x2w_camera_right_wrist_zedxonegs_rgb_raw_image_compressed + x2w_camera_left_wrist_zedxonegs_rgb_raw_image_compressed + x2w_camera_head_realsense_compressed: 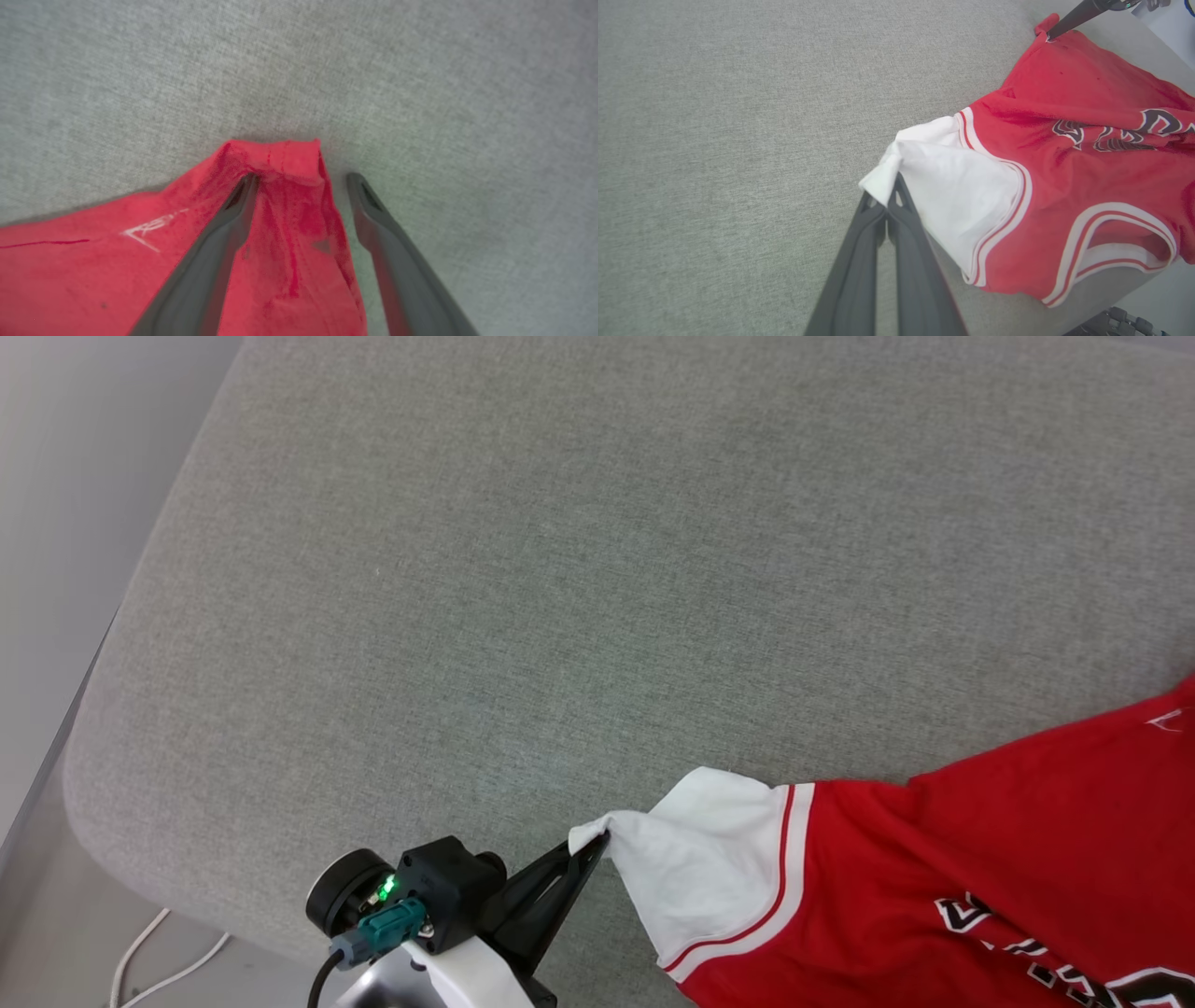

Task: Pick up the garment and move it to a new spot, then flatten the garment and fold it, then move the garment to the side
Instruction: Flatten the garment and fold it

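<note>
Head view: one grey upholstered surface (560, 569) with a rounded corner takes up most of the frame. A strip of pale floor (56, 915) runs along its left and lower-left edge.

One garment (934, 859), a red jersey, lies on this surface at the lower right, and its far side is cut off by the frame edge. One white sleeve (709, 859) reaches out from it toward the left, edged with red-and-white striped trim. One line of black, white-outlined lettering (1046, 952) crosses the red cloth near the bottom right. In the left wrist view the garment (1064, 163) spreads from the middle to the right. A second band of striped trim curves around an opening near its lower edge.

Two pincers are at the cloth. The left pincer (597, 845) has its two dark fingers pressed together on the tip of the white sleeve, and the pinched cloth bunches into a small peak. The same grip shows in the left wrist view (889, 196). The right pincer (303, 179) stands with its two fingers wide apart at one red corner of the garment (117, 280). One finger lies over the red cloth, the other over bare grey surface just beside it, and it clamps nothing. It also enters the top right of the left wrist view (1048, 35).

Two thin white cords (140, 957) lie on the floor at the lower left.
</note>
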Motion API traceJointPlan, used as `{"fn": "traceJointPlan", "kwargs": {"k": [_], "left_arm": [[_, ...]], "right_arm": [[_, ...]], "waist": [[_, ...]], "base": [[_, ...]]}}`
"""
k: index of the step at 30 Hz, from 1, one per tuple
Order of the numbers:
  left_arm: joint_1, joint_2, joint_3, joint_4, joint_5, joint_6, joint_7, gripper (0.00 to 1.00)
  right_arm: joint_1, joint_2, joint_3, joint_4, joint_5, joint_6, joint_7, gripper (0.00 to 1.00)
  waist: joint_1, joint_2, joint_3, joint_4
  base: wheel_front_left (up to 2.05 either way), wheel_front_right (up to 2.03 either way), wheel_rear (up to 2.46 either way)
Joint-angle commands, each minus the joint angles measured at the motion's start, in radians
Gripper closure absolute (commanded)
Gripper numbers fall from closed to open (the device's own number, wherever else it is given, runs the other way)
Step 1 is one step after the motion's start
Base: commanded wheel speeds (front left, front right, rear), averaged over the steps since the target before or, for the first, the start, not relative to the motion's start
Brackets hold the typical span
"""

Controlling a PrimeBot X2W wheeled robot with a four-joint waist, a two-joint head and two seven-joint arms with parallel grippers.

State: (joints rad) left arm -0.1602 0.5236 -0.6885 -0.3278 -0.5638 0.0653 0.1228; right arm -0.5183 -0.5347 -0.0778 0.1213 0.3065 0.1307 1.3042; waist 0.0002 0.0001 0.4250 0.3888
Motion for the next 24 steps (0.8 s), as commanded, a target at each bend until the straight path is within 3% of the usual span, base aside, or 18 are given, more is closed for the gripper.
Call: {"fn": "traceJointPlan", "kwargs": {"k": [1, 8, 9, 10, 11, 17, 24], "left_arm": [[-0.017, -0.006, -0.002, 0.004, 0.006, -0.004, -0.007, 1.00], [-0.034, -0.016, -0.005, 0.020, 0.005, -0.010, -0.012, 1.00], [-0.034, -0.017, -0.005, 0.022, 0.004, -0.009, -0.013, 1.00], [-0.035, -0.017, -0.006, 0.023, 0.004, -0.008, -0.013, 1.00], [-0.036, -0.017, -0.005, 0.025, 0.003, -0.008, -0.014, 1.00], [-0.044, -0.013, -0.001, 0.031, 0.003, -0.004, -0.017, 1.00], [-0.039, 0.009, 0.018, 0.029, 0.004, 0.011, -0.022, 1.00]], "right_arm": [[0.007, 0.012, 0.020, 0.027, -0.004, 0.000, 0.000, 0.00], [0.064, 0.012, 0.057, 0.075, 0.014, 0.000, 0.033, 0.00], [0.071, 0.014, 0.057, 0.079, 0.018, 0.000, 0.039, 0.49], [0.076, 0.017, 0.056, 0.080, 0.019, 0.000, 0.043, 0.80], [0.082, 0.019, 0.055, 0.081, 0.021, 0.000, 0.046, 1.00], [0.080, 0.017, 0.032, 0.087, 0.011, 0.000, 0.010, 1.00], [0.015, 0.046, 0.037, 0.093, 0.032, 0.000, -0.123, 1.00]], "waist": [[-0.0002, -0.0001, 0.022, 0.020], [-0.0002, -0.0001, 0.037, 0.031], [-0.0002, -0.0001, 0.038, 0.031], [-0.0002, -0.0001, 0.038, 0.031], [-0.0002, -0.0001, 0.039, 0.030], [-0.0002, -0.0001, 0.023, 0.018], [-0.0002, -0.0001, -0.056, -0.027]], "base": [[0.00, 0.00, 0.00], [0.00, 0.00, 0.00], [0.00, 0.00, 0.00], [0.00, 0.00, 0.00], [0.00, 0.00, 0.00], [0.00, 0.00, 0.00], [0.00, 0.00, 0.00]]}}
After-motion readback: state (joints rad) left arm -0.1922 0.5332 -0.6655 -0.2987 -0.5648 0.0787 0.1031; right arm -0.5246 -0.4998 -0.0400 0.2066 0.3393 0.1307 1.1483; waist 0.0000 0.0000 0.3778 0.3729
